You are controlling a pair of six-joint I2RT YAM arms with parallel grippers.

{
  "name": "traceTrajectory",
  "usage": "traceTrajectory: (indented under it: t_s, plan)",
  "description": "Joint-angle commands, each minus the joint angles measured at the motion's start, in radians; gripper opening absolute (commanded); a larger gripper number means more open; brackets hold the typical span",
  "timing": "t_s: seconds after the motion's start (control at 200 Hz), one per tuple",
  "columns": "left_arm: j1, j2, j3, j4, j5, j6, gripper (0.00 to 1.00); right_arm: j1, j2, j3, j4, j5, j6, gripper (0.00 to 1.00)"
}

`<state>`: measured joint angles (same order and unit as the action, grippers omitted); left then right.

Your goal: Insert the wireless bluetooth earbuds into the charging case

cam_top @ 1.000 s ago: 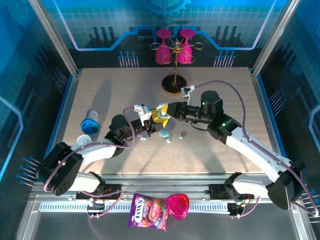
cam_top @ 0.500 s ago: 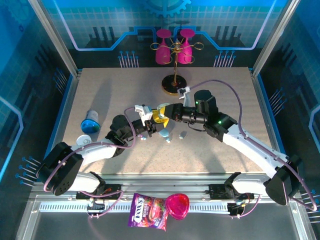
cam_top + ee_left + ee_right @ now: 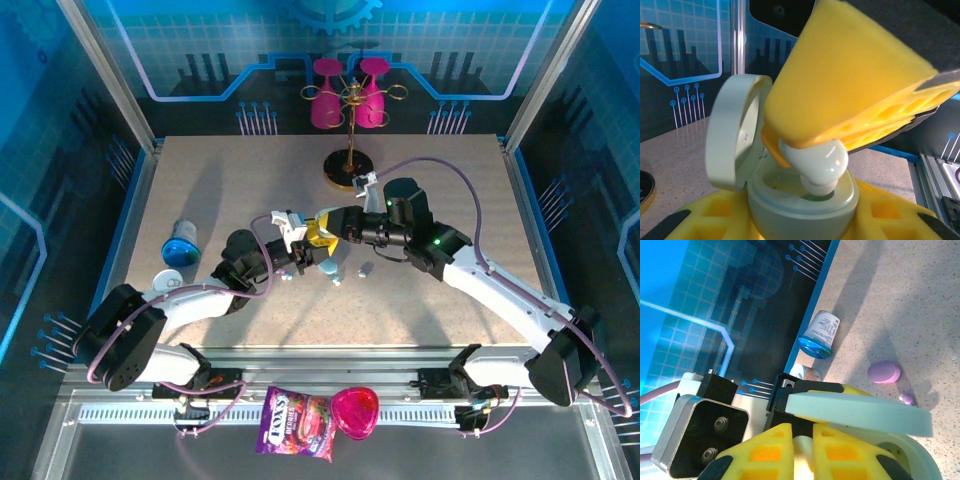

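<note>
My left gripper [image 3: 800, 227] is shut on the pale green charging case [image 3: 805, 205], held upright between its yellow fingers [image 3: 705, 220] with the lid [image 3: 735, 130] swung open. A whitish earbud [image 3: 817, 160] hangs over the case with its tip in the well, and my right gripper [image 3: 802, 440] is shut on it. In the right wrist view that earbud [image 3: 802, 457] shows between the yellow pads. In the top view the two grippers, left [image 3: 300, 250] and right [image 3: 322, 228], meet at mid-table. A tiny lilac earbud [image 3: 908, 399] lies on the table.
A lilac pebble-shaped case [image 3: 884, 372] lies by the lilac bud. A blue-capped cup [image 3: 182, 248] and a white cap [image 3: 167, 280] sit at the left. A gold stand [image 3: 350, 170] with pink glasses is behind the grippers. A candy bag [image 3: 295, 423] lies on the front rail.
The right arm has shifted slightly left, turning its gripper a little over the left gripper. The left arm has stayed put.
</note>
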<state>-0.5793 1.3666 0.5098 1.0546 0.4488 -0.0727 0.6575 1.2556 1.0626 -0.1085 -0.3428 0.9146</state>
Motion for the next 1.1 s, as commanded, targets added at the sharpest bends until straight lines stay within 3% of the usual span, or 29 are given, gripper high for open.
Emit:
traceTrajectory:
  t_s: [0.0,0.745,1.096]
  plan:
    - [-0.011,-0.024,0.038,0.052,0.0,0.021,0.13,0.016,0.01,0.028,-0.083,0.047,-0.034,0.13]
    - [-0.018,-0.029,0.046,0.013,0.009,0.045,0.14,0.017,0.022,0.048,-0.122,0.061,-0.043,0.21]
    - [-0.018,-0.02,0.052,-0.002,-0.016,0.044,0.13,0.025,0.048,0.052,-0.083,0.014,-0.026,0.13]
